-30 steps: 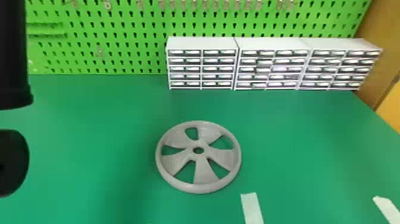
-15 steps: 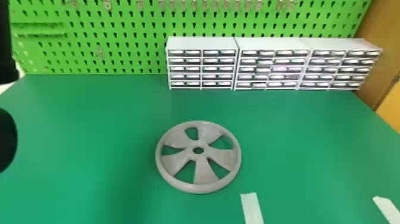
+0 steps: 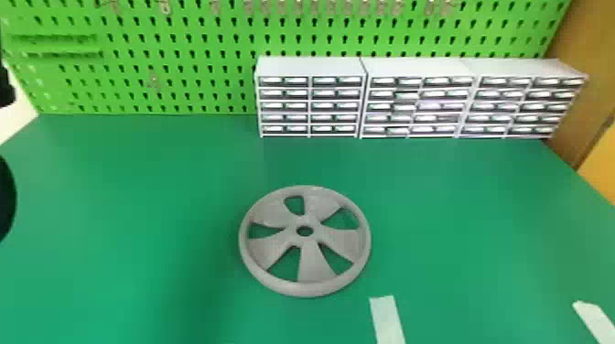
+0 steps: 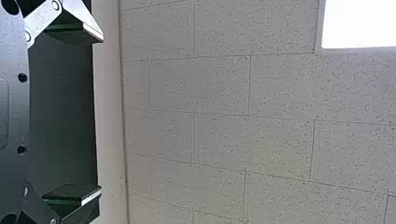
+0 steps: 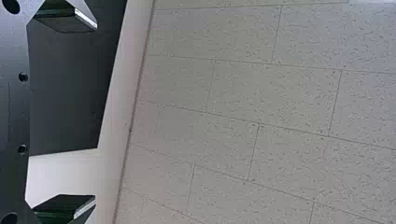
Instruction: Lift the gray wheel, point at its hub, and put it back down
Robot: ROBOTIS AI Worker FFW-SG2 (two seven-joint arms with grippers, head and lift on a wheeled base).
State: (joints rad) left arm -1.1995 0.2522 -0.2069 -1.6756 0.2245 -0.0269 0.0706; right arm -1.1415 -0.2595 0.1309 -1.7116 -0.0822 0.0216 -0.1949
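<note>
Gray and flat on the table [image 3: 137, 206], the wheel [image 3: 315, 265] lies well apart from the left gripper's [image 4: 99, 113] and right gripper's [image 5: 95, 113] fingers, both pairs spread. The left arm [image 3: 6, 201] has drawn farther aside, so no grasp seems imminent.

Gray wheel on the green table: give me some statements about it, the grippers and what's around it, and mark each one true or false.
1. The gray wheel lies flat on the green table. True.
2. The left gripper is clamped on the rim. False: its fingers stand apart and hold nothing.
3. The white drawer units stand beyond the wheel, toward the pegboard. True.
4. The wheel's hub is solid right through. False: it has a round hole in its middle.
5. The right gripper is open. True.
</note>
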